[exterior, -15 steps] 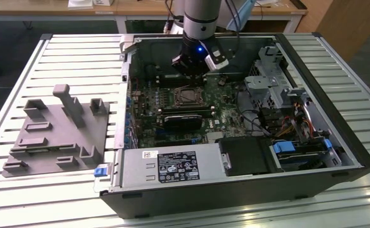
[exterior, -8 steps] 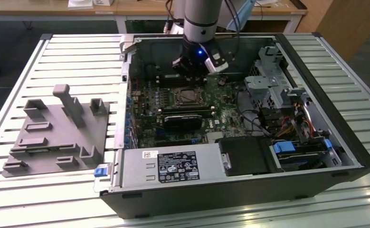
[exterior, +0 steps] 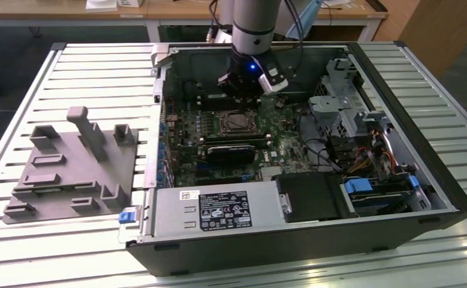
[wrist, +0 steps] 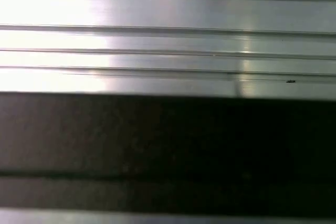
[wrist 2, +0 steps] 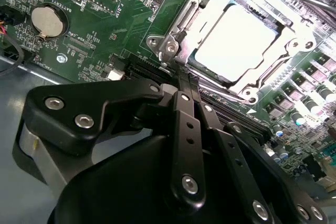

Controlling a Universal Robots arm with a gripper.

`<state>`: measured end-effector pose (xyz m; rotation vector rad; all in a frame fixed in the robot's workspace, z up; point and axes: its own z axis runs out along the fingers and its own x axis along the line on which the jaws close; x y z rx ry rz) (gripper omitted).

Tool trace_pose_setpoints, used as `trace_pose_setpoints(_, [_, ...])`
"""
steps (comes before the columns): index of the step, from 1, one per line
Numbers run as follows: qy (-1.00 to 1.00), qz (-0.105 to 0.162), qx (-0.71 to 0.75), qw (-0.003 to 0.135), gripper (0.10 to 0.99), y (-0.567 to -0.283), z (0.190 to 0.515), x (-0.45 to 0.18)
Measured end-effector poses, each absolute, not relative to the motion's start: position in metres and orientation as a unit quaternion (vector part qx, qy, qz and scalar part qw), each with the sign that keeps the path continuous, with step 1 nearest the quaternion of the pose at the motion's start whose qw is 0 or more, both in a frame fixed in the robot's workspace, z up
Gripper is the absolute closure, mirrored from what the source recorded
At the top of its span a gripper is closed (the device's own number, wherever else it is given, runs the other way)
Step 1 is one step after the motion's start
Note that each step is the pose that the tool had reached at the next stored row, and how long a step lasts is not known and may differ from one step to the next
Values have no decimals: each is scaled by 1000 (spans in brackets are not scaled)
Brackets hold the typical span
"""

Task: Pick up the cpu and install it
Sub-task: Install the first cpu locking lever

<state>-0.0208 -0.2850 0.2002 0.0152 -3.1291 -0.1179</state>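
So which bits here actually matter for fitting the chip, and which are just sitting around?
Part of the job:
cpu, lying in the socket
gripper, above the motherboard

Just lying about:
grey fixture plate
power supply
coin battery

Readable text: none.
- Power supply: black label with white print and symbols, too small to read.
- Same unit: small white sticker, print too small to read.
- Motherboard: white lettering beside the coin battery and the components, tiny and seen inverted.
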Motion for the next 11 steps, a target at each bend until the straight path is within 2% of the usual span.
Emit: trace_pose_setpoints(11, [-999,-31,5,5,980,-285,200,-21])
